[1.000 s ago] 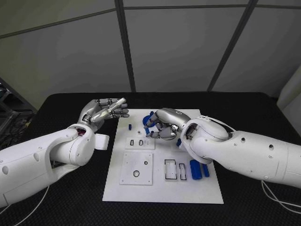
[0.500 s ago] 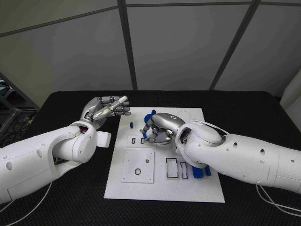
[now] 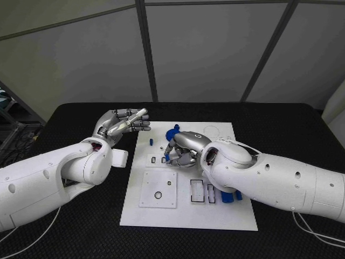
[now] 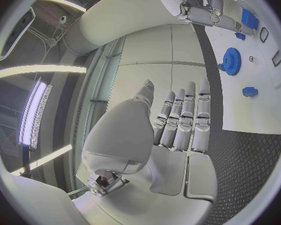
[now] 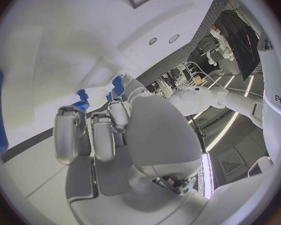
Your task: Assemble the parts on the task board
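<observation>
1. Nearest the robot, the white task board [image 3: 190,216] lies flat on the black bench [image 3: 297,135]. Its near half carries a raised white plate with holes [image 3: 158,190] and black-rimmed slots [image 3: 195,191]; loose blue bars [image 3: 226,196] rest just beside the right arm.
2. Mid-board, the right robot hand [image 3: 184,151] is down over the board with fingers curled. Blue shows at its fingertips, but whether it grips a part cannot be told.
3. Beyond it, a blue gear [image 3: 172,133] sits on the board's far half, with a small blue peg [image 3: 150,143] near the left edge.
4. Off the board's far left, the left robot hand [image 3: 123,125] is raised, fingers together and nearly straight, holding nothing visible.
5. Judgement: the parts look like light, rigid plastic, smooth enough to slip. The gear is best pinched across its toothed rim, bars by their long sides.
</observation>
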